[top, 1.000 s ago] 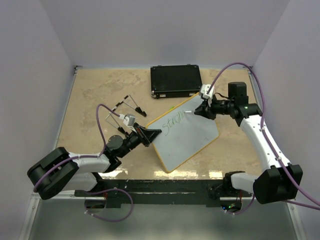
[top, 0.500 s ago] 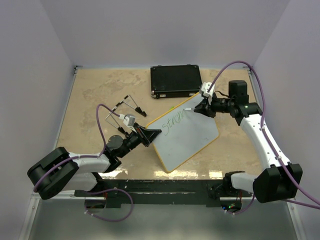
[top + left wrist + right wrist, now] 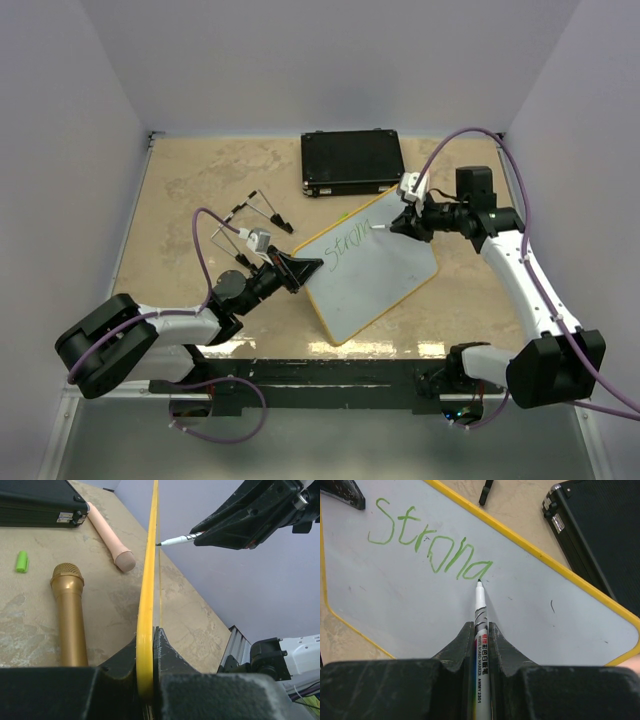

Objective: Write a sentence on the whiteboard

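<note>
**Entry: writing step, one word on the board**

- **Whiteboard** (image 3: 370, 275): middle of the worktop, nearer its right edge, turned diagonally. One corner points to the near edge and another to the black case (image 3: 352, 162) at the far edge. It does not lie flat but is held up off the worktop.
- **Sentence** (image 3: 430, 545): one green word so far, reading roughly "Strong", along the board's far-left side. The rest of the panel is bare, so the task is judged well short of done.
- **Left hand** (image 3: 300, 270): clamped on the board's yellow rim at its left corner, seen edge-on in the left wrist view. It serves as the anchor.
- **Right hand** (image 3: 405, 222): closed on a marker (image 3: 480, 610), with the barrel seated between the fingers and the tip pointing forward.
- **Marker tip**: at the tail of the last letter. Contact with the panel cannot be confirmed.
- **Also present**: a gold microphone (image 3: 70, 615), a pink microphone (image 3: 112, 535) and a green cap (image 3: 21, 561), under and behind the board, towards the black case.

**Handling note (judgement):**
- Finish the descender with light, even pressure, then lift clear before shifting sideways for a word gap.
- Hold the baseline parallel to the far rim.
- Keep the left clamp firm so the panel cannot pivot under the strokes.
- Watch that the wrist does not drag over wet ink.
- Start the next line below, well inside the rim.
</note>
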Controlling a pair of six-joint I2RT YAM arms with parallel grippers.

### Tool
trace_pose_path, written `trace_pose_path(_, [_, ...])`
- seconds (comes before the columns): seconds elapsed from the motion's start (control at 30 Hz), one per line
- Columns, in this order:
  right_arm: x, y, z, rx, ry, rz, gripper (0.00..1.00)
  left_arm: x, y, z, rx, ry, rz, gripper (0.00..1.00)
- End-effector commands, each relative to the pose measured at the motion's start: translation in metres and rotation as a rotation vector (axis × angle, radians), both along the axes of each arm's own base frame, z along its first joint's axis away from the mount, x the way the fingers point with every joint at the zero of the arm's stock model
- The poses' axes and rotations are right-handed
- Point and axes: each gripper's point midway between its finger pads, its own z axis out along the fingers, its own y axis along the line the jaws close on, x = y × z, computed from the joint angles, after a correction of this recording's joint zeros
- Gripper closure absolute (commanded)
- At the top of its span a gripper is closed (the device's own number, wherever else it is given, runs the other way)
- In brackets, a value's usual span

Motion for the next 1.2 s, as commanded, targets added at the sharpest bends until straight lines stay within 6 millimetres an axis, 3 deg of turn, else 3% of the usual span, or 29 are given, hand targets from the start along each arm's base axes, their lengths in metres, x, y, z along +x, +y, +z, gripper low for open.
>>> trace_pose_path(0.0, [-0.008,-0.009,-0.01,-0.054,-0.002,-0.008,1.0,-0.01,-0.004,-0.025,0.137,-0.053,-0.065,1.0])
trace_pose_path(0.37, [-0.027,-0.012,-0.033,-0.086,0.067,0.026,1.0,-0.009,-0.004,-0.023,0.138,-0.059,-0.065,1.0])
trace_pose_path(0.6, [-0.028,-0.004,-0.029,-0.047,0.08,0.051,1.0,-0.009,-0.005,-0.023,0.144,-0.059,-0.068,1.0])
trace_pose_path(1.0, [-0.02,0.011,-0.003,0.024,0.066,0.09,1.0,-0.009,-0.005,-0.025,0.149,-0.056,-0.069,1.0])
trace_pose_path(1.1, [-0.028,0.014,0.021,0.043,0.035,0.127,1.0,-0.008,-0.004,-0.025,0.152,-0.057,-0.066,1.0])
trace_pose_path(1.13, [-0.034,0.016,0.042,0.067,-0.002,0.148,1.0,-0.009,-0.004,-0.025,0.154,-0.058,-0.069,1.0])
trace_pose_path(1.17, [-0.038,0.017,0.05,0.075,-0.015,0.152,1.0,-0.009,-0.004,-0.025,0.155,-0.057,-0.068,1.0])
